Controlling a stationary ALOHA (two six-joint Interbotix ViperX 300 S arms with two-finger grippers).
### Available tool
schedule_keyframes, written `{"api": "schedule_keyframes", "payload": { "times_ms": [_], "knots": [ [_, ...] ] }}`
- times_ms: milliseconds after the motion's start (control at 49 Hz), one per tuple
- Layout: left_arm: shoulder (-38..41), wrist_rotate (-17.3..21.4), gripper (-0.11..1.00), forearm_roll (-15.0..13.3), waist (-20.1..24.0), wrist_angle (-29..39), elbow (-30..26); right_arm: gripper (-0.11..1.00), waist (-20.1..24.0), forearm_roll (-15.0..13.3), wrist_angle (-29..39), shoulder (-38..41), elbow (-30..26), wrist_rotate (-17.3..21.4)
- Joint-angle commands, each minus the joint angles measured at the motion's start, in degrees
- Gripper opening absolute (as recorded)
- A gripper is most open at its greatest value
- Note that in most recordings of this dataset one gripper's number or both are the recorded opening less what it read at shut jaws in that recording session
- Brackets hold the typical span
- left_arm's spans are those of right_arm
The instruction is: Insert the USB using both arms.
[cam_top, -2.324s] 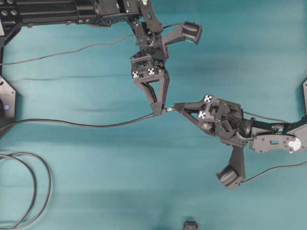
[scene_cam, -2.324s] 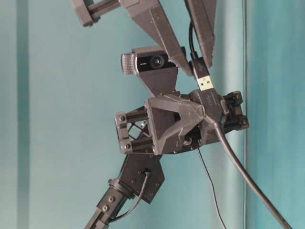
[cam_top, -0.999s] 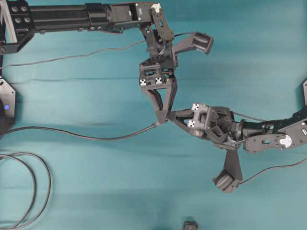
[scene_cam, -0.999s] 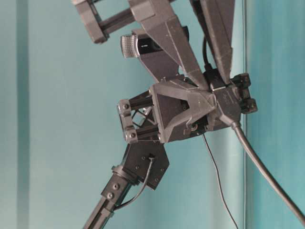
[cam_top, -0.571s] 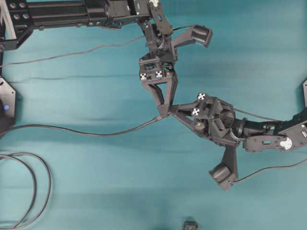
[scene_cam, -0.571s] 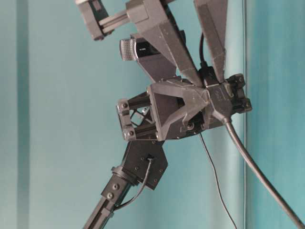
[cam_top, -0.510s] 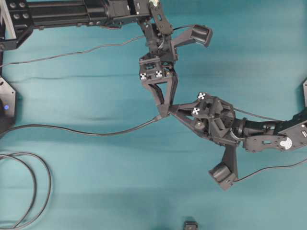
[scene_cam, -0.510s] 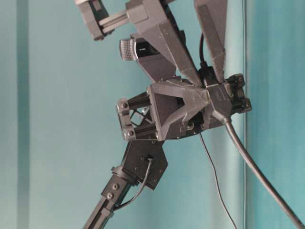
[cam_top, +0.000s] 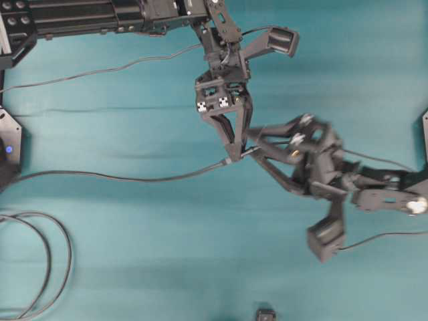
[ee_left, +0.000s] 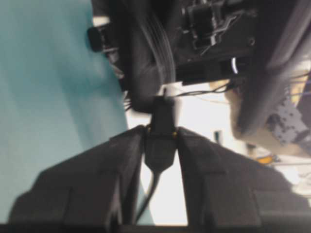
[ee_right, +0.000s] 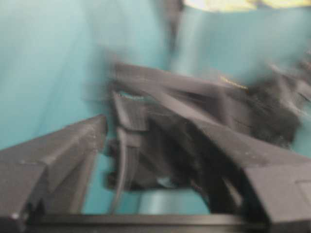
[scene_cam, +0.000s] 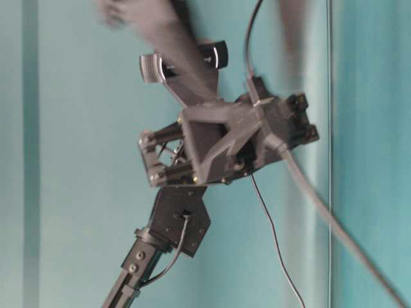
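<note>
In the left wrist view my left gripper (ee_left: 161, 132) is shut on the dark body of the socket (ee_left: 160, 145). The silvery tip of the USB just beyond is hidden where it meets the socket. Overhead, the left gripper (cam_top: 231, 155) points down at mid-table, and the socket's cable (cam_top: 134, 178) trails off to the left. My right gripper (cam_top: 251, 144) is blurred with motion and stands open, its fingers spread on either side of the left fingertips. One right finger (ee_right: 63, 155) shows wide of the joined plug.
Looped dark cables (cam_top: 40, 267) lie at the bottom left. A small dark object (cam_top: 266, 314) sits at the front edge. A dark fixture (cam_top: 7, 144) stands at the left edge. The teal table (cam_top: 134, 254) spreads around the arms.
The right gripper has sprung open, let go of the plug and shifted back to the right. The left gripper stays shut on the socket, nearly in place.
</note>
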Motion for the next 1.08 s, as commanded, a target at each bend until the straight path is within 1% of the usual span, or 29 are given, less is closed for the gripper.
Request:
{"api": "schedule_keyframes", "payload": {
  "times_ms": [0,82,163,245,285,367,469,550,632,714,775,815,897,979,1060],
  "knots": [
    [-3.8,-1.8,0.29,3.4,-0.3,-2.5,0.5,0.75,2.4,0.4,4.5,-6.3,-0.6,4.3],
    [-4.4,-3.6,0.29,6.1,-0.3,-4.0,1.1,0.75,3.6,0.5,5.9,-9.7,-0.6,8.8],
    [-4.7,-5.2,0.29,7.8,-0.3,-5.4,1.4,0.75,4.0,0.6,5.9,-11.8,-0.3,13.1],
    [-4.9,-6.2,0.29,9.5,-0.3,-7.4,1.6,0.75,4.6,0.9,5.9,-13.1,0.6,16.4],
    [-5.1,-6.5,0.29,10.3,-0.3,-8.5,1.8,0.75,4.9,1.3,5.8,-13.7,0.9,17.8],
    [-5.9,-6.5,0.29,12.5,-0.3,-11.3,2.2,0.75,5.1,3.4,5.9,-15.0,1.2,19.9],
    [-7.3,-6.6,0.29,17.8,-1.0,-16.0,3.3,0.75,5.2,6.9,5.9,-18.1,1.9,22.5],
    [-8.3,-6.6,0.29,22.9,-2.2,-20.3,4.1,0.75,5.2,9.2,5.9,-20.9,2.7,24.6],
    [-9.1,-6.7,0.29,27.8,-4.0,-24.5,5.1,0.75,5.2,11.8,5.9,-24.4,3.5,26.9],
    [-9.2,-6.9,0.29,31.8,-6.2,-28.1,6.1,0.74,5.2,14.4,5.9,-28.4,4.4,29.6],
    [-9.1,-7.2,0.29,34.7,-7.6,-30.8,6.8,0.74,5.2,15.9,5.9,-31.4,5.3,31.6],
    [-9.1,-7.8,0.29,37.4,-8.9,-33.4,7.6,0.74,5.2,16.8,5.8,-33.8,6.0,33.0],
    [-8.9,-9.7,0.29,42.0,-10.8,-38.0,9.1,0.74,5.2,17.1,5.7,-36.5,7.4,34.6],
    [-8.9,-12.0,0.29,46.8,-12.6,-43.0,10.8,0.74,5.2,17.1,5.7,-38.0,8.6,35.0],
    [-8.9,-14.8,0.29,49.9,-13.5,-46.7,12.3,0.74,5.2,17.1,5.7,-38.7,9.4,35.1]
  ]
}}
